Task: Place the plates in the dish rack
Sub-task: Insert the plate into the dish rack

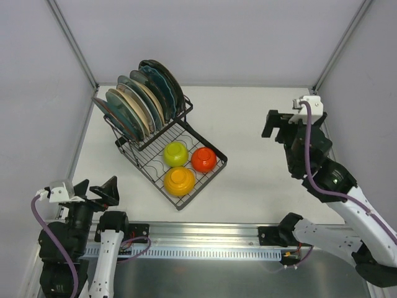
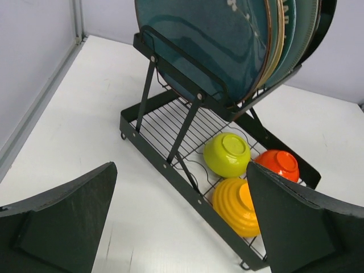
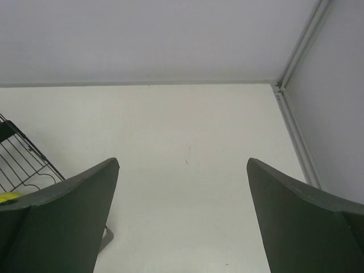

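Note:
Several plates (image 1: pixel 133 107) stand on edge, side by side, in the raised slotted part of the black wire dish rack (image 1: pixel 149 178) at the back left of the table. The left wrist view shows these plates (image 2: pixel 216 45) from the front, above the rack (image 2: pixel 165 165). My left gripper (image 1: pixel 99 185) is open and empty near the table's front left corner, pointing at the rack from a distance (image 2: pixel 181 168). My right gripper (image 1: pixel 279 124) is open and empty over bare table at the right (image 3: pixel 183 162), well away from the rack.
Three upturned bowls lie in the rack's lower basket: a yellow-green bowl (image 1: pixel 175 153), an orange-red bowl (image 1: pixel 203 159) and a yellow bowl (image 1: pixel 180 180). White walls with metal corner posts close the table at the back and both sides. The rack's corner (image 3: pixel 23 159) shows at the right wrist view's left edge.

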Controlling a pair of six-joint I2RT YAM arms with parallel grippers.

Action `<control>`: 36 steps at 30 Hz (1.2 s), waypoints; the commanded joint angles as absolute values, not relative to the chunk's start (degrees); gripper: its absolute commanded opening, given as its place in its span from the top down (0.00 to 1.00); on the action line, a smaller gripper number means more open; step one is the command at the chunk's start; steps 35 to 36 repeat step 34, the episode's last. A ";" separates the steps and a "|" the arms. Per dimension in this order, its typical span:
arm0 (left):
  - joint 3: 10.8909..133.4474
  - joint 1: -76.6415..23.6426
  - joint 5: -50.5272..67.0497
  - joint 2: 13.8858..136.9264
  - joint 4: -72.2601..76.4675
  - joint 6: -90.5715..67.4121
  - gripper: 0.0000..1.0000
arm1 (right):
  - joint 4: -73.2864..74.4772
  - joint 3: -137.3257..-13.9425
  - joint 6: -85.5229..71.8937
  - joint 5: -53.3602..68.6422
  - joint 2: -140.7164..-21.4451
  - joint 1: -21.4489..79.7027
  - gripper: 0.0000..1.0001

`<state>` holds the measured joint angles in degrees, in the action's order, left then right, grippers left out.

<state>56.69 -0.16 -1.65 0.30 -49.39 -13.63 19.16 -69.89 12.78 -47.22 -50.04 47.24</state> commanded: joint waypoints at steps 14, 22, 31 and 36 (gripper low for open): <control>62.31 -3.60 -0.79 -8.43 -61.35 -13.09 0.01 | 42.36 -54.24 0.18 -52.47 -21.90 45.35 0.00; 62.31 -3.60 -0.62 -8.44 -62.05 -13.62 0.01 | 43.60 -48.61 -0.62 -52.91 -9.41 45.35 0.00; 61.96 -3.69 -1.23 -8.26 -61.87 -13.97 0.01 | 41.84 -45.97 1.84 -53.79 -6.50 45.35 0.01; 61.96 -3.69 -1.41 -8.44 -61.96 -14.24 0.01 | 41.66 -46.05 1.76 -53.70 -7.29 45.35 0.00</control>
